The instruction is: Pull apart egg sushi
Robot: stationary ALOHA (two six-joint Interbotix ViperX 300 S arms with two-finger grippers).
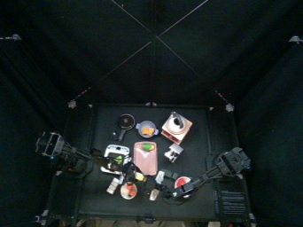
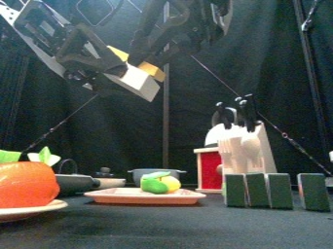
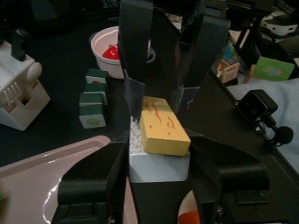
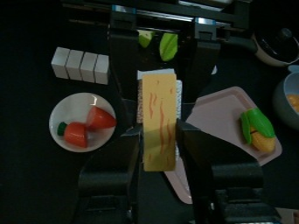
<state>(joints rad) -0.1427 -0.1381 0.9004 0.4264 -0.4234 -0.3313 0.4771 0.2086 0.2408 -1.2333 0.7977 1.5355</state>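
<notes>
Both arms meet above the bench's front half, holding the yellow block-shaped egg sushi on its white rice base [image 3: 163,131] well above the surface. Below it: pink rectangular tray [image 4: 216,114], white plate [image 4: 65,109] with red pieces, four green-white blocks [image 4: 79,63]. Left gripper [image 3: 163,109] clamps one end, right gripper [image 4: 160,105] apparently the other. Long axis runs between the grippers.
</notes>
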